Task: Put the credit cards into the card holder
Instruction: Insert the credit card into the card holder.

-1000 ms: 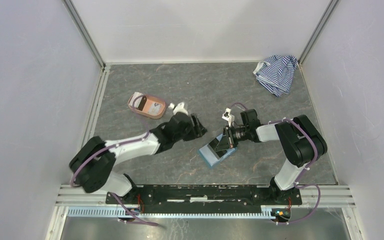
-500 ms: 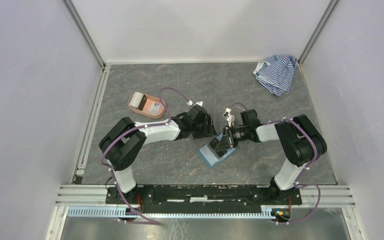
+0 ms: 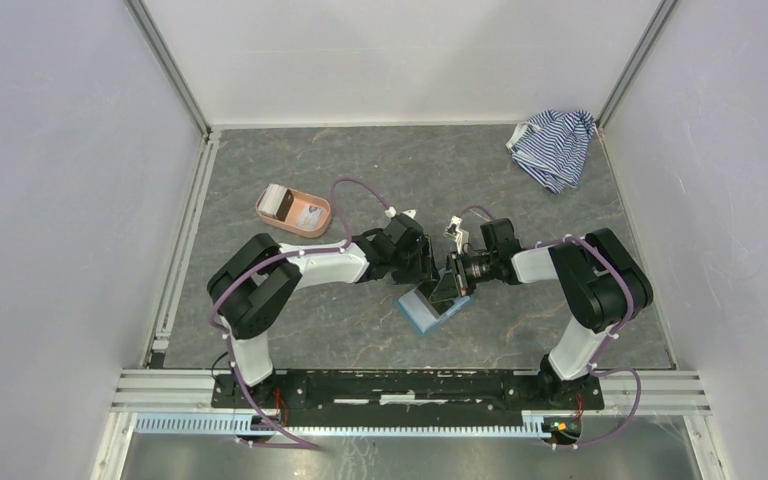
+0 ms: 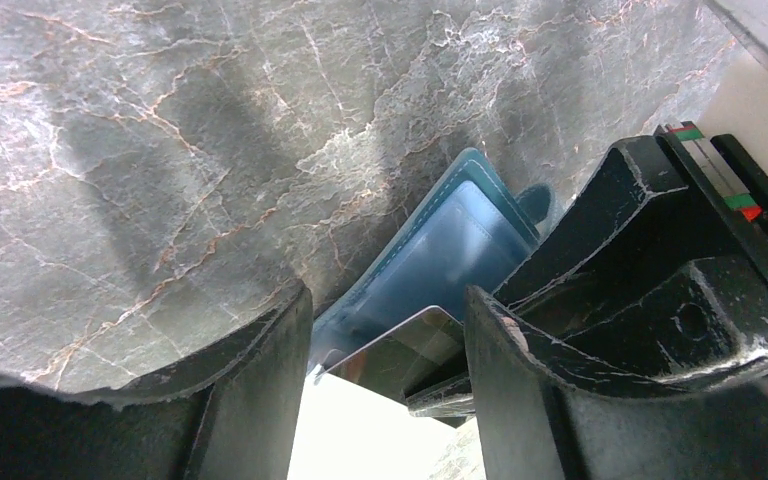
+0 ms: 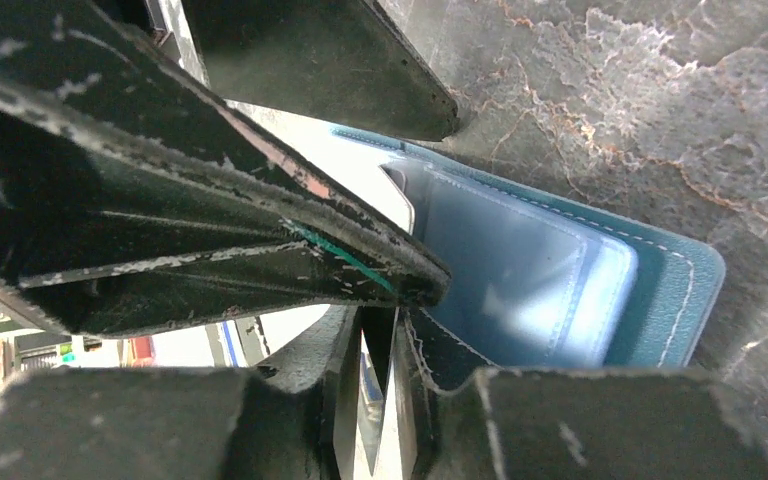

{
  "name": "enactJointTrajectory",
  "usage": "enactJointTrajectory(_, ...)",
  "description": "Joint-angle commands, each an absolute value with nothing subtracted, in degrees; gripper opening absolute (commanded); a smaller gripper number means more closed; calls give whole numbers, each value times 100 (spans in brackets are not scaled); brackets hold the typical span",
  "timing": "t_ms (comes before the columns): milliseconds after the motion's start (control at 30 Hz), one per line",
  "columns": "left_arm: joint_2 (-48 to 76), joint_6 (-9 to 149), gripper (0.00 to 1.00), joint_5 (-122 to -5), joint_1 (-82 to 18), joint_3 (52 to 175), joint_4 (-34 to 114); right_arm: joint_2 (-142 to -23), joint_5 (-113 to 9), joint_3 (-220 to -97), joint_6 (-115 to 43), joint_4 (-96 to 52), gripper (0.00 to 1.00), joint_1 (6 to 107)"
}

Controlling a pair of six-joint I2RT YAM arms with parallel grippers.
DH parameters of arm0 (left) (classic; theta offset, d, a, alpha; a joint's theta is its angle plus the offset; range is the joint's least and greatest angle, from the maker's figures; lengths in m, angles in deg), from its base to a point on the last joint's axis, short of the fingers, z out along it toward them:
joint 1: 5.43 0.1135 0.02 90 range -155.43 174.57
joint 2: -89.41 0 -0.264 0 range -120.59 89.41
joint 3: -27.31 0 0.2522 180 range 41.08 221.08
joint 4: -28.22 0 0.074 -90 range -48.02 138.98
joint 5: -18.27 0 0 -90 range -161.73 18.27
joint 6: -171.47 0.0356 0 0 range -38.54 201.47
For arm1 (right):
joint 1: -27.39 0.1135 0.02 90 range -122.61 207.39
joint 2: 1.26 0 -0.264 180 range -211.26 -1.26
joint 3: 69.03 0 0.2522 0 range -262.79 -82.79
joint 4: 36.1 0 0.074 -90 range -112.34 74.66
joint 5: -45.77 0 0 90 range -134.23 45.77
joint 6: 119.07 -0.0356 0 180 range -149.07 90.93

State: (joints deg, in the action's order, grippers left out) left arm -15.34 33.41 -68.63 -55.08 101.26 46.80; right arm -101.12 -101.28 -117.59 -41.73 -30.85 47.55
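- Counter (image 3: pixel 380 165), grey marble: carrying everything listed.
- Striped cloth (image 3: pixel 553 145): lying crumpled in the far right corner.
- Pink tray (image 3: pixel 315 216): sitting far left, holding a pale credit card (image 3: pixel 278 200).
- Card holder (image 5: pixel 560 270): lying open at centre, under both grippers.
- Left gripper (image 4: pixel 388 300): standing open, gripping nothing.
- Right gripper (image 5: pixel 378 345): slightly open, at a dark credit card (image 4: pixel 400 345) in the holder.
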Motion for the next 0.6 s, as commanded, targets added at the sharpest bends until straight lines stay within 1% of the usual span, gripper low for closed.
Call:
enactJointTrajectory(0,-1636,3626,63,-6793,-5534,10287,4853,-10270,-9512,-11724,-3831,-2823,23,4833)
enactJointTrajectory(100,-1646,3684,59,-6784,-5535,10299,4939,-10225,-9478,-11726,-3805,-2803,27,4831)
enactJointTrajectory(200,-1634,3739,57,-6792,-5535,10325,5013,-10206,-9467,-11739,-3769,-2786,30,4837)
enactJointTrajectory(567,-1660,3879,55,-6769,-5535,10409,5183,-10059,-9424,-11868,-3525,-2584,37,4831)
